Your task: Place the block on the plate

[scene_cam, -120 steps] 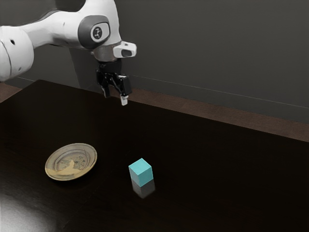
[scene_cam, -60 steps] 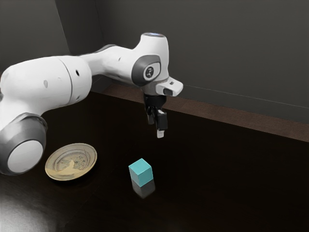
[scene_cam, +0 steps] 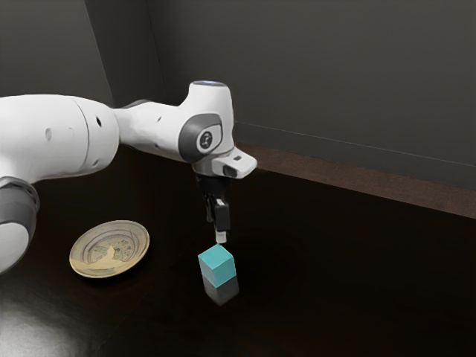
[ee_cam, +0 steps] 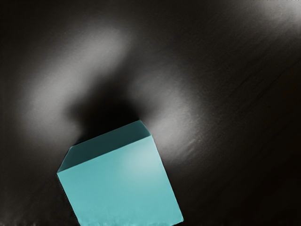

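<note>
The gripper [scene_cam: 216, 231] hangs pointing down just above the block, its fingers standing apart, one nearer the camera than the other. It is open, with nothing between the fingers. Below its tips, the turquoise block [scene_cam: 217, 266] rests on the dark table, away from the plate. In the wrist view the block [ee_cam: 120, 181] looms large under the hand, its top face and one darker side showing. The round, patterned plate [scene_cam: 110, 250] lies to the block's left in the exterior view, with none of the block on it.
The dark, glossy table [scene_cam: 327, 275] extends around both things and reflects the block. The white arm [scene_cam: 67, 137] comes in from the exterior view's left, passing above and behind the plate. A grey wall [scene_cam: 335, 82] stands beyond the table's far edge.
My hand first swung toward the exterior view's right and down, then lowered further and slightly back left, closer to the block. Block and plate have stayed put.
</note>
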